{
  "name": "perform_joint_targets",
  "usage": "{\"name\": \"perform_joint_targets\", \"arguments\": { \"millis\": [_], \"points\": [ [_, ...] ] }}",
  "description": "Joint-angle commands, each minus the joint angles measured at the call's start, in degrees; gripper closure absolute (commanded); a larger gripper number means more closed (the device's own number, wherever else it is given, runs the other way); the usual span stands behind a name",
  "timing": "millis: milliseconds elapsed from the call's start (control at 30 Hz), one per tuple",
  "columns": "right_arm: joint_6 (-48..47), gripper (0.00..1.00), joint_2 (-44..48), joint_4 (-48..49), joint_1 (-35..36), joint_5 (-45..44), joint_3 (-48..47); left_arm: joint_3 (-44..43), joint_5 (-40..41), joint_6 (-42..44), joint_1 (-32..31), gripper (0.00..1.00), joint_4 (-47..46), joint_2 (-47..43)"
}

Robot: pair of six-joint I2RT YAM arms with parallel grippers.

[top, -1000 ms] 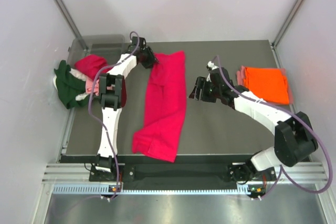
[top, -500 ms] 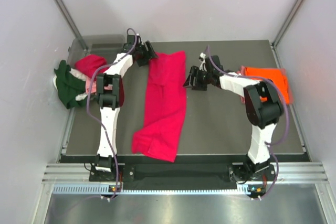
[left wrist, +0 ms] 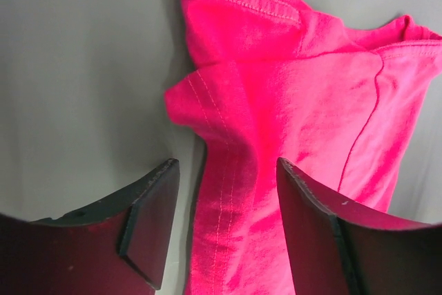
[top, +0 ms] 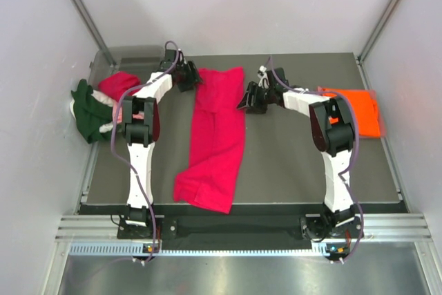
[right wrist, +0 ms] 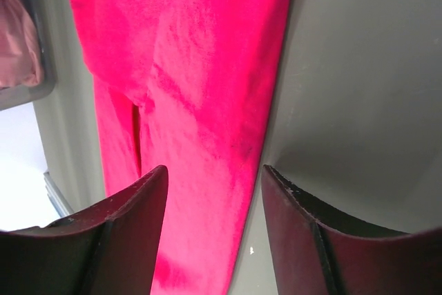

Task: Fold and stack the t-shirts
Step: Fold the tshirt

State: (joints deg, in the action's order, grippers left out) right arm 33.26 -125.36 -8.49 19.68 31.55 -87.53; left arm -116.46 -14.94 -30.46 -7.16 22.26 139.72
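A crimson red t-shirt (top: 216,136) lies folded lengthwise in a long strip down the middle of the table. My left gripper (top: 193,77) is open at the strip's far left corner, its jaws straddling the shirt's left edge (left wrist: 228,191). My right gripper (top: 245,99) is open at the strip's right edge near the far end, its jaws straddling that edge (right wrist: 228,191). A folded orange t-shirt (top: 352,110) lies at the right with a salmon pink one under it. Dark green (top: 86,110), red (top: 119,86) and pale pink shirts are heaped at the left.
A clear grey plastic bin (top: 128,56) stands at the far left corner behind the heap. The dark table (top: 290,164) ends at a metal rail at the near edge. White walls close in the left, back and right sides.
The right arm has swung left from beside the orange shirt to the red strip's right edge. The left gripper has shifted slightly at the strip's far left corner.
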Motion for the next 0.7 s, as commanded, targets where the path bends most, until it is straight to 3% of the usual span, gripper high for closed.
{"name": "perform_joint_targets", "arguments": {
  "millis": [0,133,333,400,533,667],
  "points": [
    [0.9,0.44,-0.6,0.8,-0.3,1.9,-3.0,2.5,0.0,0.3,0.3,0.37,2.5,-0.9],
    [1.4,0.46,-0.9,0.8,-0.3,1.5,-3.6,3.0,0.0,0.1,0.3,0.41,2.5,-0.4],
    [1.7,0.63,-1.6,-0.1,-0.3,0.0,-5.1,3.5,0.4,0.0,0.3,0.52,2.6,-0.2],
    [1.1,0.62,-1.5,-1.9,-0.3,-1.6,-5.5,3.8,0.8,0.0,0.3,0.53,2.5,-0.6],
    [-0.5,0.50,-0.8,-3.7,-0.3,-5.3,-4.9,4.1,1.8,0.6,0.3,0.55,2.6,-1.3],
    [-1.7,0.50,-0.8,-5.5,0.6,-8.3,-4.7,4.6,1.8,0.8,0.3,0.57,2.3,-1.9]
  ]
}}
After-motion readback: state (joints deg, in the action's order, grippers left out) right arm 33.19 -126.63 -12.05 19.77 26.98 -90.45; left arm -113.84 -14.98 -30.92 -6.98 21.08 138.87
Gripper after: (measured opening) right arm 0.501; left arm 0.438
